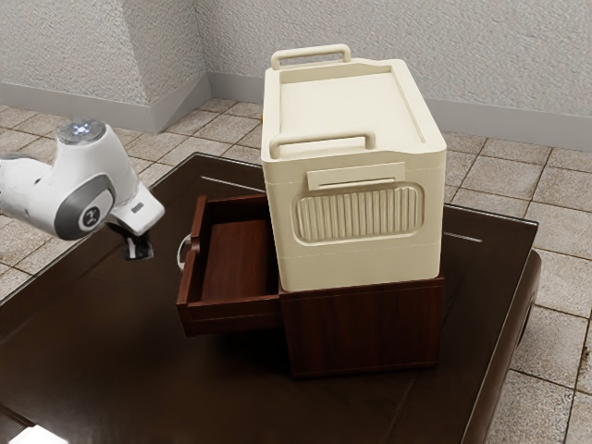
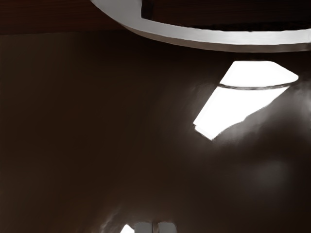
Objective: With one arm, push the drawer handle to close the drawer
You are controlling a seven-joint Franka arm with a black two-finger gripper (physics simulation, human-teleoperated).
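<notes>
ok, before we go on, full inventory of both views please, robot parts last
dark red-brown wooden cabinet: one, on the table
dark red-brown wooden drawer: one, pulled out of the cabinet toward the arm
curved silver handle: one, on the drawer front
cream box with two top bars and a ribbed panel: one, on top of the cabinet
glossy dark brown table: one, under the cabinet
bright white patches: on the tabletop, maybe reflections, count unclear
beige floor tiles: many, around the table
light grey textured walls: behind, grey skirting below
white and grey arm: one, exterior view's left
black gripper: one, at the arm's end, short of the handle
</notes>
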